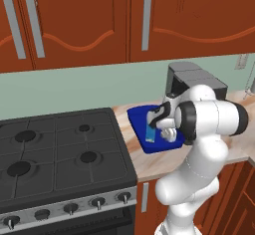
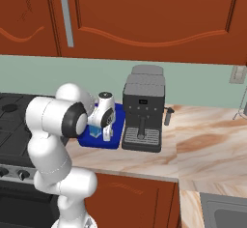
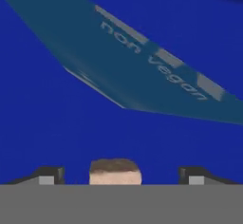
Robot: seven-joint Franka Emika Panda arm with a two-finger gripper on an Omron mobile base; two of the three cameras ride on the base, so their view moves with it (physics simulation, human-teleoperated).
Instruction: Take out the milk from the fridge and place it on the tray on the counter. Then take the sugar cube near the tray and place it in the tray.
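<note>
Gripper (image 3: 122, 175) jaws spread wide, holding nothing, just above the sugar cube (image 3: 115, 172) on the tray (image 1: 137, 118). Milk (image 1: 150, 132) already sits inside, so the task looks near done.

The desk (image 2: 212, 140) is a light tan wood-grain top with reddish stains, running along a pale green wall above red-brown cabinets. A dark blue tray (image 1: 137, 117) with a raised rim lies flat on it, just beside the black stove (image 1: 60, 154). On the tray's other side a dark coffee machine (image 2: 143, 111) stands on the desk, touching or nearly touching the tray's edge.
</note>
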